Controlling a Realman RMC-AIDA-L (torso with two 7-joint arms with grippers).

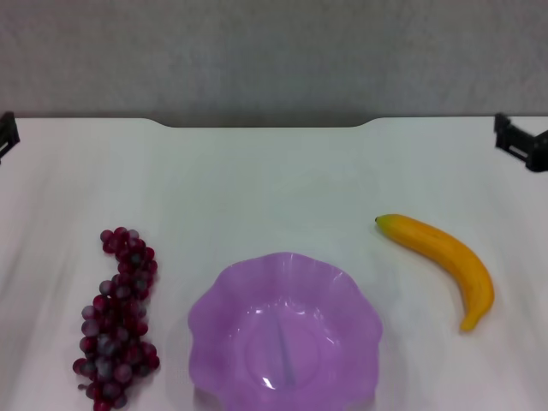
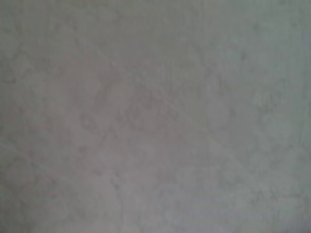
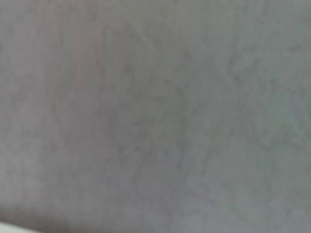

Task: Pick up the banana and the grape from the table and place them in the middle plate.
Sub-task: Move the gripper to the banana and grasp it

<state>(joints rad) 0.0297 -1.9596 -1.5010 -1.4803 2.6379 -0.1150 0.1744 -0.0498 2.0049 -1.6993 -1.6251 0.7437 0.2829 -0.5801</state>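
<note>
Two grippers show only as dark slivers at the far side edges of the table [image 1: 274,184] in the head view: the left gripper [image 1: 7,135] near the far left corner, the right gripper [image 1: 522,144] near the far right corner. So little of either one is in view that I cannot tell whether they are spread or closed, and neither is near any of the fruit. Both wrist views show nothing but a plain grey mottled surface.

Farther in, the banana [image 1: 445,261] lies flat on the table toward the right edge, its greenish tip toward the middle and its curve bending down toward the near edge. It is apart from the middle plate [image 1: 214,308], which sits at the near edge, centred, with its wavy purple rim partly cut off by the head view's lower border. The grape [image 1: 118,317] lies beside the plate toward the near left corner, a long dark red bunch running from far to near, not touching the plate.
</note>
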